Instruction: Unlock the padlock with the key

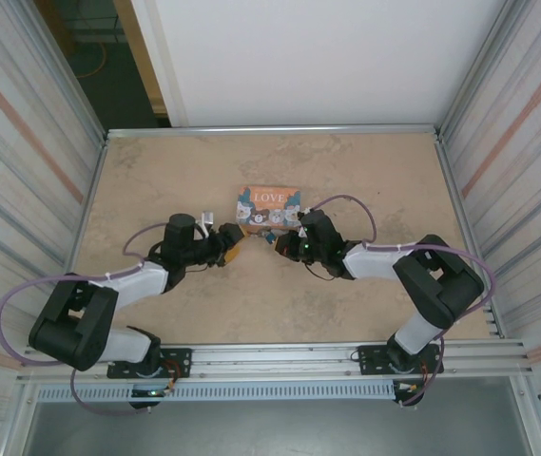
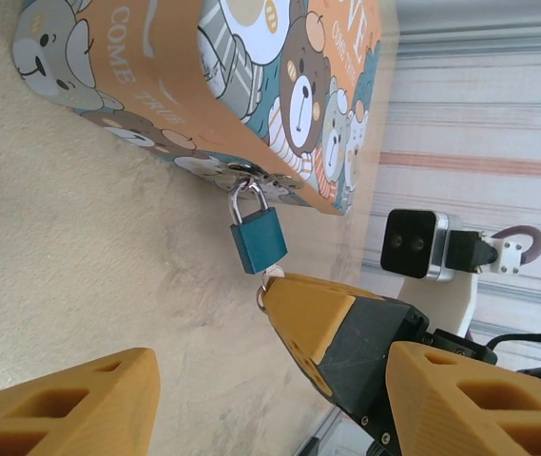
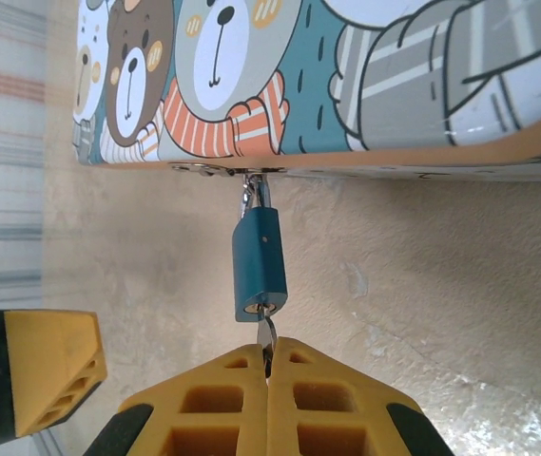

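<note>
The small teal padlock (image 3: 259,266) hangs by its metal loop from the clasp of the bear-printed "LOVE" tin (image 3: 346,76). A silver key (image 3: 266,334) sits in the keyhole at the padlock's bottom end. My right gripper (image 3: 268,369) is shut on the key's head. In the left wrist view the padlock (image 2: 258,237) hangs from the tin (image 2: 203,85), with the right gripper's fingers (image 2: 322,323) at its lower end. My left gripper (image 2: 270,380) is open, apart from the padlock, holding nothing. From above, both grippers, left (image 1: 235,233) and right (image 1: 278,237), meet before the tin (image 1: 268,198).
The beige table (image 1: 203,171) is walled by striped fabric curtains (image 1: 23,142) on both sides, with a rail along the near edge (image 1: 280,356). The left gripper's orange finger (image 3: 42,366) stands close to the left of the right gripper.
</note>
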Action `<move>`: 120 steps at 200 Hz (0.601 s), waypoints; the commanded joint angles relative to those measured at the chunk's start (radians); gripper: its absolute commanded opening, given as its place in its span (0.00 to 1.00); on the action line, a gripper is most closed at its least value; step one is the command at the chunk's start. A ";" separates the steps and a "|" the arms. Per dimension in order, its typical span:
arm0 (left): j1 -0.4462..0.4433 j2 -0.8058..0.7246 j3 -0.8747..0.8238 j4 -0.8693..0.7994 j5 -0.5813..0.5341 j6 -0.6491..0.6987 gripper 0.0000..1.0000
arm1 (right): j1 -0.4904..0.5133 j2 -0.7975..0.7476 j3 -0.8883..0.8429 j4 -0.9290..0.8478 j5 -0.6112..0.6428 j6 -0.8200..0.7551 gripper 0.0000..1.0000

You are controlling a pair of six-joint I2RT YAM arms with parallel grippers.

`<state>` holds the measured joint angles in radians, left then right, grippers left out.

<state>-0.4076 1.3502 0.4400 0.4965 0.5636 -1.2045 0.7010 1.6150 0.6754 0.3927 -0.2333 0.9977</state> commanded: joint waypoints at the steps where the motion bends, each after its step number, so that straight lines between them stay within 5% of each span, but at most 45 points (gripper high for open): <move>1: -0.005 0.013 -0.024 0.108 0.000 -0.066 0.63 | 0.005 -0.044 -0.007 0.025 0.004 0.045 0.00; 67: -0.032 0.155 0.015 0.267 0.033 -0.162 0.55 | 0.007 -0.044 -0.002 0.027 0.008 0.050 0.00; 120: -0.083 0.261 0.012 0.393 -0.057 -0.249 0.52 | 0.007 -0.042 0.005 0.021 0.003 0.045 0.00</move>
<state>-0.4679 1.5646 0.4416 0.7635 0.5613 -1.3846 0.7021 1.6035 0.6739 0.3920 -0.2325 1.0222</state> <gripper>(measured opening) 0.528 0.046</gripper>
